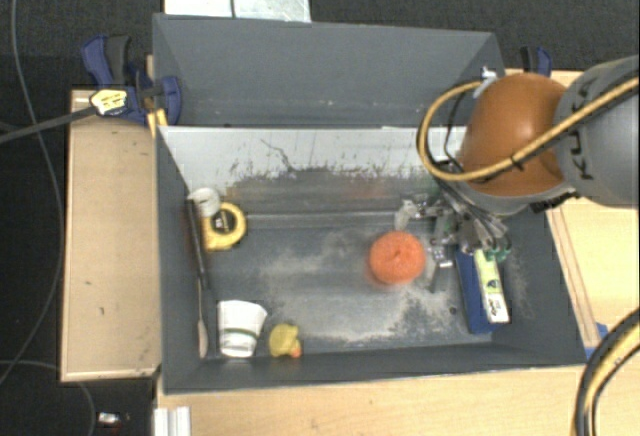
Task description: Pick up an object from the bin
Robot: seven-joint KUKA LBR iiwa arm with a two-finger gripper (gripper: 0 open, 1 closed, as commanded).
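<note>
My gripper (437, 236) hangs low in the right half of the bin, under the arm's orange cover. An orange ball (396, 258) lies on the bin floor just to its left, touching or nearly touching it. A blue and white flat packet (483, 290) lies lengthwise just right of and below the gripper, near the bin's right wall. The view does not show anything held.
At the left wall lie a yellow tape measure (223, 226) and a long thin dark tool (198, 269). A white cup (240, 326) on its side and a small yellow duck (285, 340) sit at the front left. The arm covers the back right corner.
</note>
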